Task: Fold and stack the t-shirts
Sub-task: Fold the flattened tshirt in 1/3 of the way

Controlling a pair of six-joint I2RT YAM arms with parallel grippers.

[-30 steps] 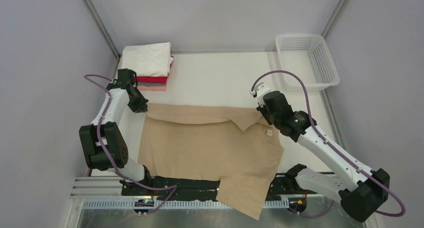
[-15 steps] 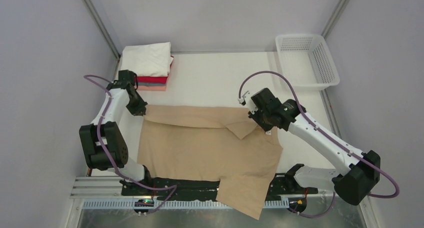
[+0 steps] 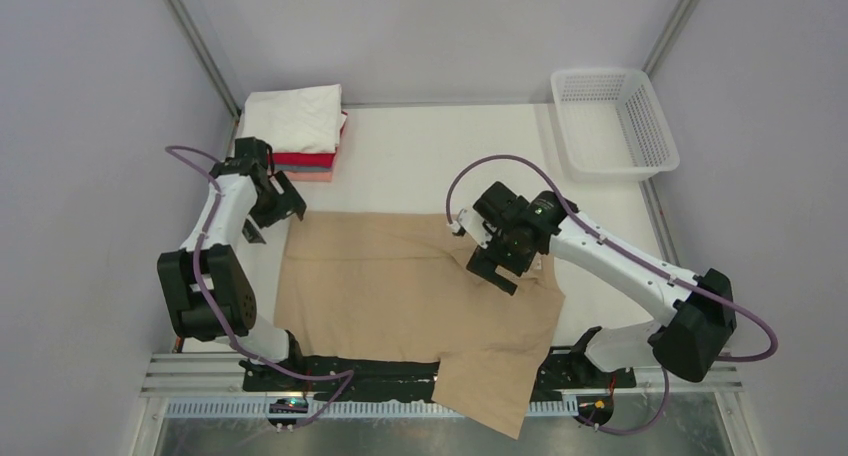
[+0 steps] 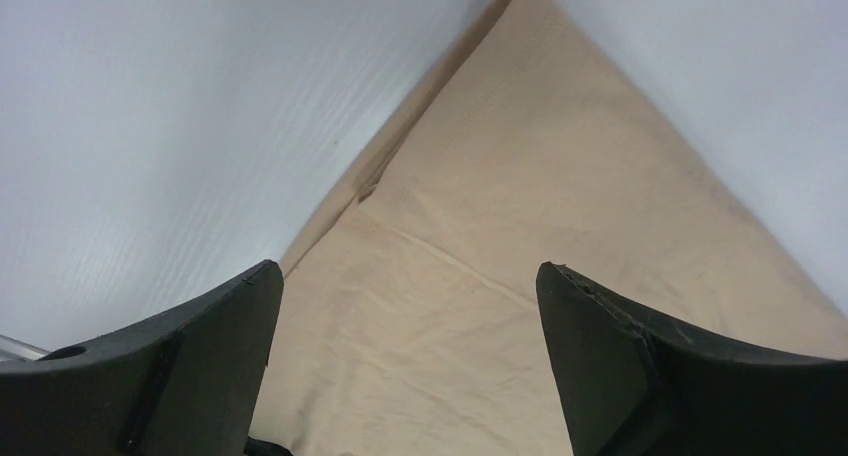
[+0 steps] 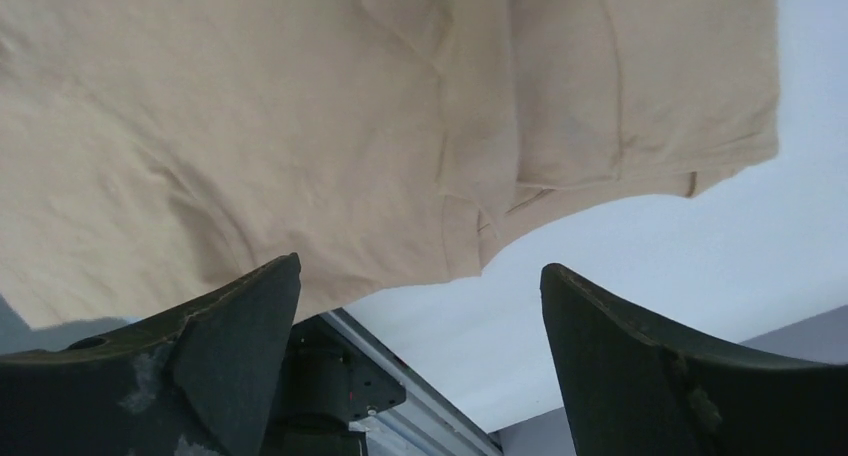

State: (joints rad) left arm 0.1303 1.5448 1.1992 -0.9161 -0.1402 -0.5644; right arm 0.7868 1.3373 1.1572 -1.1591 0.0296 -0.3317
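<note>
white table, tan t-shirt lying flat, folded t-shirts stacked

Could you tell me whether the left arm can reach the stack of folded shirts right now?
Probably yes: the left gripper, open and empty, sits just beside the folded stack, with nothing between.

I've got the tan t-shirt mid-frame: soft matt cloth, faintly creased, with stitched hems showing in the right wrist view. Upper left, the folded t-shirts are matt cloth too. The table reads smooth, white and matt. Upper right, the basket is white plastic mesh. On the right gripper, the fingers are dark matt plastic, scuffed pale. At the bottom edge, the rail looks like bare ribbed metal.
</note>
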